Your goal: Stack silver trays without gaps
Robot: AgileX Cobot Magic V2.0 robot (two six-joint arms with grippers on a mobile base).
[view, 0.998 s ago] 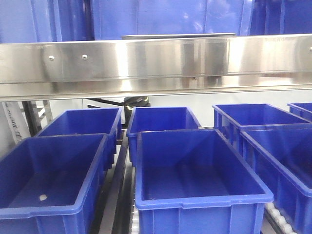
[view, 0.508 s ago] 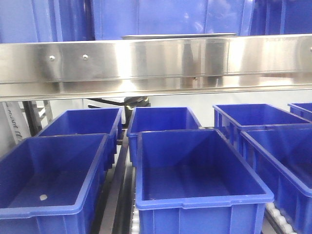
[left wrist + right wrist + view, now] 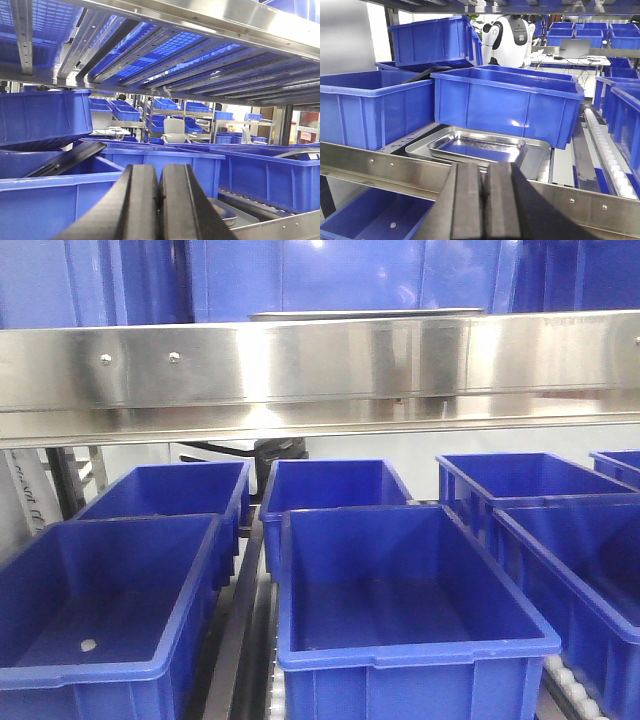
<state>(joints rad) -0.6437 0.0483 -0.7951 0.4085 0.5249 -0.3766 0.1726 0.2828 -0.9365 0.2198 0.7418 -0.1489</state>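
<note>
Two trays [image 3: 479, 146] nested on shelf, no writing legible; left gripper [image 3: 159, 200] and right gripper [image 3: 484, 200] clenched, empty

Looks like a warehouse or robotics test lab: steel flow racks [image 3: 320, 370] with roller tracks [image 3: 605, 145], rows of blue plastic bins [image 3: 400, 590], desks with monitors [image 3: 575, 47] behind, probably a white robot [image 3: 510, 35].
</note>
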